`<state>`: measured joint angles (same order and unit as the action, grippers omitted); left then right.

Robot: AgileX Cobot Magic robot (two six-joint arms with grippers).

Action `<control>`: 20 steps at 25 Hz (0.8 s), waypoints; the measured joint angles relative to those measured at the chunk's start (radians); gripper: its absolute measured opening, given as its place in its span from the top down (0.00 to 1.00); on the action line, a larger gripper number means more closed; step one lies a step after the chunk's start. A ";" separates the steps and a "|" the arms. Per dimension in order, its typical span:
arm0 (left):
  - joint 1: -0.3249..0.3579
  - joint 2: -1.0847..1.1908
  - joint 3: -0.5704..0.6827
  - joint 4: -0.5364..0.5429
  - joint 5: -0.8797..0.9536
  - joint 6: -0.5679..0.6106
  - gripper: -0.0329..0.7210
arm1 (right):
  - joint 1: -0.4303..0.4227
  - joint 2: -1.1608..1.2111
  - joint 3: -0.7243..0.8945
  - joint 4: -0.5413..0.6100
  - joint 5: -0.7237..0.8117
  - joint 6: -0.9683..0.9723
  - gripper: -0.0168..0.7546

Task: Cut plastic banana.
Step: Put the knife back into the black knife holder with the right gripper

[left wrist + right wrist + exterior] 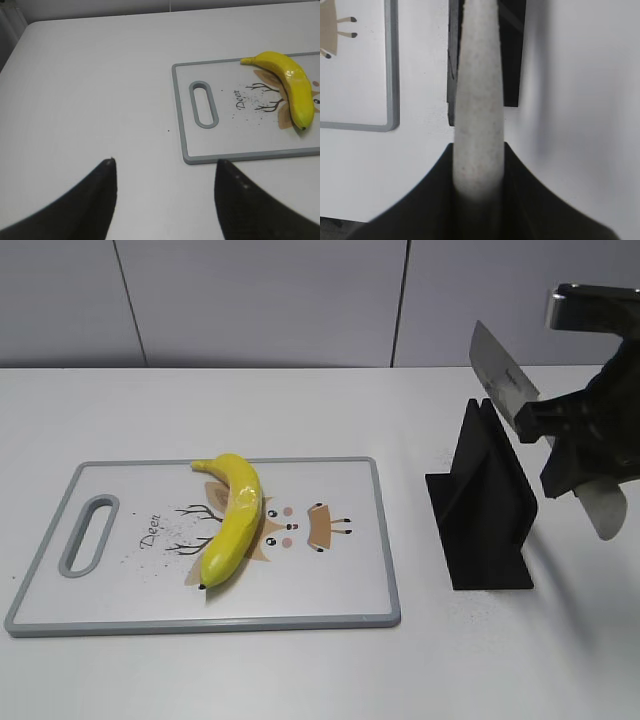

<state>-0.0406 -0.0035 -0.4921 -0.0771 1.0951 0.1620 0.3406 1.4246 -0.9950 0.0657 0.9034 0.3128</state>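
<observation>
Gripped tight in your right gripper (479, 200), the knife (503, 380) hangs above its black stand (482, 505), so lower it into the stand and let go, while your left gripper (165, 200) hovers spread, empty.

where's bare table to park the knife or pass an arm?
Bare patches: the table left of the cutting board, where the open left gripper hovers; the strip behind the board; the front edge below it. Crowded: the gap between the board's right edge and the black knife stand, with the right gripper holding the knife above the stand. The banana occupies mid-board.
</observation>
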 joint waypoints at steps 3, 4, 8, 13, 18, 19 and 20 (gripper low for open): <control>0.000 0.000 0.000 0.000 0.000 0.000 0.17 | 0.000 -0.022 0.000 0.000 0.004 -0.001 0.77; 0.000 0.000 0.000 0.000 0.000 0.000 0.17 | 0.000 -0.022 0.000 0.003 0.007 -0.004 0.77; 0.000 0.000 0.000 0.000 0.000 0.000 0.17 | 0.000 -0.020 0.000 0.040 0.008 -0.040 0.77; 0.000 0.000 0.000 0.000 0.000 0.000 0.17 | 0.000 0.004 0.000 0.043 0.007 -0.048 0.77; 0.000 0.000 0.000 0.000 0.001 0.000 0.17 | 0.000 0.027 0.000 0.041 -0.014 -0.048 0.77; 0.000 0.000 0.000 0.000 0.001 0.000 0.17 | 0.000 0.027 0.000 0.041 -0.015 -0.048 0.77; 0.000 0.000 0.000 0.000 0.001 0.000 0.17 | 0.000 0.027 0.000 0.041 -0.015 -0.048 0.77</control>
<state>-0.0406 -0.0035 -0.4921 -0.0771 1.0961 0.1616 0.3406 1.4515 -0.9950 0.1063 0.8882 0.2652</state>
